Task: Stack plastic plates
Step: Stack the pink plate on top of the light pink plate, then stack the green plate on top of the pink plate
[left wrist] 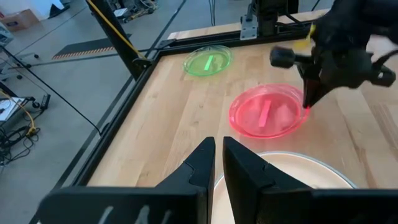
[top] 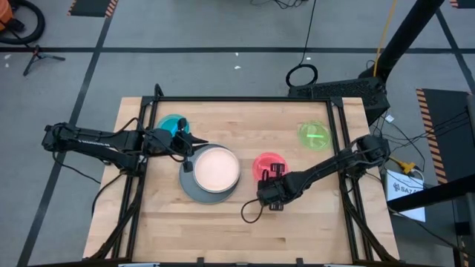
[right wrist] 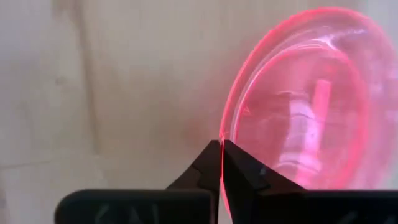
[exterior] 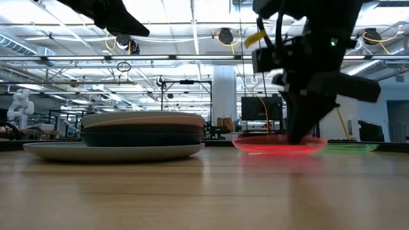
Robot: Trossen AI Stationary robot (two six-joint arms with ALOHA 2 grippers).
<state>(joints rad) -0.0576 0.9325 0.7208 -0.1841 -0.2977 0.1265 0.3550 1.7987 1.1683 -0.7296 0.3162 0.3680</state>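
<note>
The right gripper (top: 272,175) is down on the desk (top: 223,230) at the near rim of the red plate (top: 266,163). In the right wrist view its fingers (right wrist: 208,165) are pinched together on the thin red rim, so the gripper is closed on that plate's edge. The low view shows the red plate (exterior: 279,144) still lying flat on the wood with the gripper (exterior: 300,137) standing over it.

The stack (top: 211,174) sits near the middle of the desk, left of the red plate and apart from it. A wide grey plate (top: 191,187) lies at the bottom, dark plates (exterior: 144,137) are layered above it, and a peach plate (top: 217,167) is on top.

The left gripper (top: 191,152) hangs above the left edge of the stack. In the left wrist view its fingers (left wrist: 202,163) are drawn close with only a narrow slit between them and hold nothing.

A teal plate (top: 172,123) lies at the far left of the desk, partly hidden under the left arm. A green plate (top: 314,135) lies alone toward the far right, well apart from the red one.
</note>
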